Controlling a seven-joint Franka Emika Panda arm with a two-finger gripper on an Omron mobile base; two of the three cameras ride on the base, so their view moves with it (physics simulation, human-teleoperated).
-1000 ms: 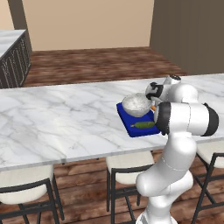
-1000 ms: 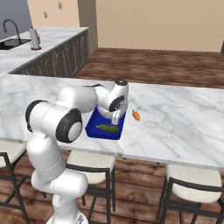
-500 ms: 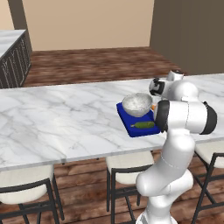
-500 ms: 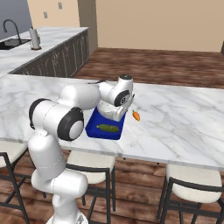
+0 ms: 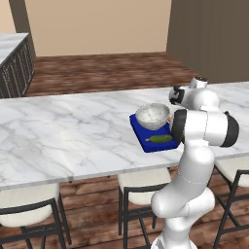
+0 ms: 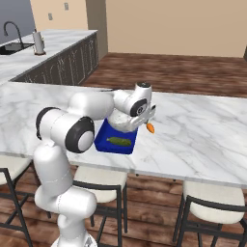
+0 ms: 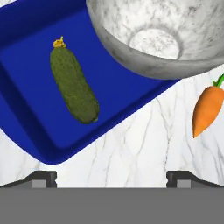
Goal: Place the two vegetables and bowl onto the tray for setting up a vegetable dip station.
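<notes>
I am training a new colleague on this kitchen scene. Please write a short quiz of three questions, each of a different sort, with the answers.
1. True or false: the carrot lies on the blue tray.
2. Which vegetable is already on the tray? A) carrot B) cucumber C) neither
3. Fill in: the bowl sits on the ____.

Key:
1. False; it lies on the marble counter, beside the tray.
2. B
3. tray

The gripper is open and holds nothing.
</notes>
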